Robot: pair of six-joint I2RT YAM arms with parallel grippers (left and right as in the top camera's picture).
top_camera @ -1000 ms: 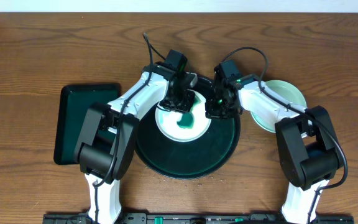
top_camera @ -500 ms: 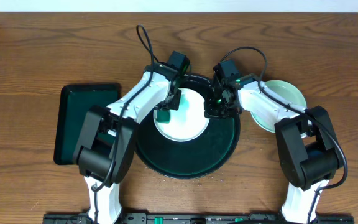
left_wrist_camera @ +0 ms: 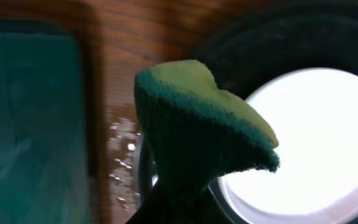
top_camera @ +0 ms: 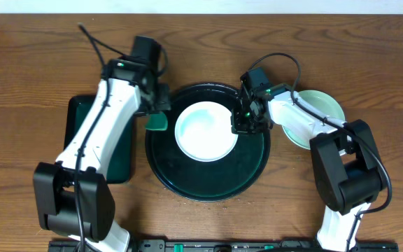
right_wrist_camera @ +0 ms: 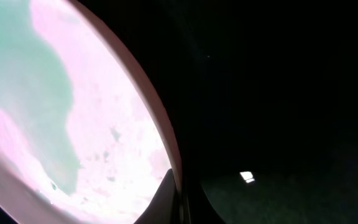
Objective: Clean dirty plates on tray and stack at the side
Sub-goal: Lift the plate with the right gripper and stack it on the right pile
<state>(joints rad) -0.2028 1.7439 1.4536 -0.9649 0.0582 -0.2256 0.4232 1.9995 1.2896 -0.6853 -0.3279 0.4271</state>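
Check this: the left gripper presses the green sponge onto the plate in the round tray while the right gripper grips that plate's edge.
One thing is wrong: the sponge is not on the plate. The overhead view shows the left gripper holding it left of the plate, over the round tray at its left rim. The right gripper does grip that plate's edge.

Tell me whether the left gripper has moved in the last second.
Yes. The left gripper, shut on the sponge, has swung left off the plate to the left rim of the round tray, toward the rectangular tray.
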